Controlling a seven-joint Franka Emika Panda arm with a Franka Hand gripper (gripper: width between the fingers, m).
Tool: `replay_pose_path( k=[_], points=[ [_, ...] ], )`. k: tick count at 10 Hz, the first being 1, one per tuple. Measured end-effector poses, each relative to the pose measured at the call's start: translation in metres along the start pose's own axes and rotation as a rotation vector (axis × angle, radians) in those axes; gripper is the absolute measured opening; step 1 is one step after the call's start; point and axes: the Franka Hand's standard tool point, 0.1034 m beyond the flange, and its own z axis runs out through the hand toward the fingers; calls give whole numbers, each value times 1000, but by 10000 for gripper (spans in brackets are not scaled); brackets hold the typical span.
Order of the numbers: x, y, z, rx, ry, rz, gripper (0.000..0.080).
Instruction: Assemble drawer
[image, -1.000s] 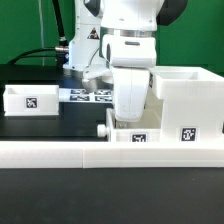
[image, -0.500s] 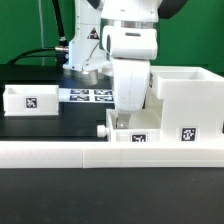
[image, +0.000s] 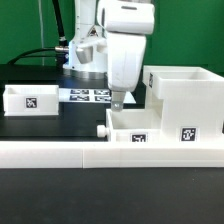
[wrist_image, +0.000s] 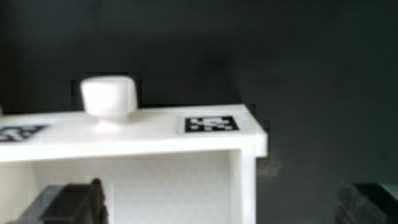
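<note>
A small white drawer tray (image: 136, 127) with a round knob (image: 101, 131) lies beside the large white cube housing (image: 186, 92), touching the long rail. A second tray (image: 29, 99) sits at the exterior view's left. My gripper (image: 117, 101) hangs just above the back of the middle tray, open and empty. In the wrist view the tray's front wall (wrist_image: 160, 135) shows its knob (wrist_image: 109, 98) and a marker (wrist_image: 212, 125). My gripper (wrist_image: 222, 206) straddles the tray's side wall, and both dark fingertips (wrist_image: 71, 204) are clear of it.
The long low white rail (image: 60, 152) runs across the front. The marker board (image: 90, 95) lies flat behind the middle tray. Black cables and a metal fixture (image: 72, 55) stand at the back left.
My gripper has risen and shifted slightly toward the exterior view's left, away from the middle tray. The tray has not moved.
</note>
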Motion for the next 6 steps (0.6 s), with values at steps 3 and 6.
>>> replay_pose_path(
  k=[3, 6],
  points=[
    [-27, 5, -1, -18, 5, -2, 649],
    [-43, 10, 12, -12, 98, -58, 649]
  ],
)
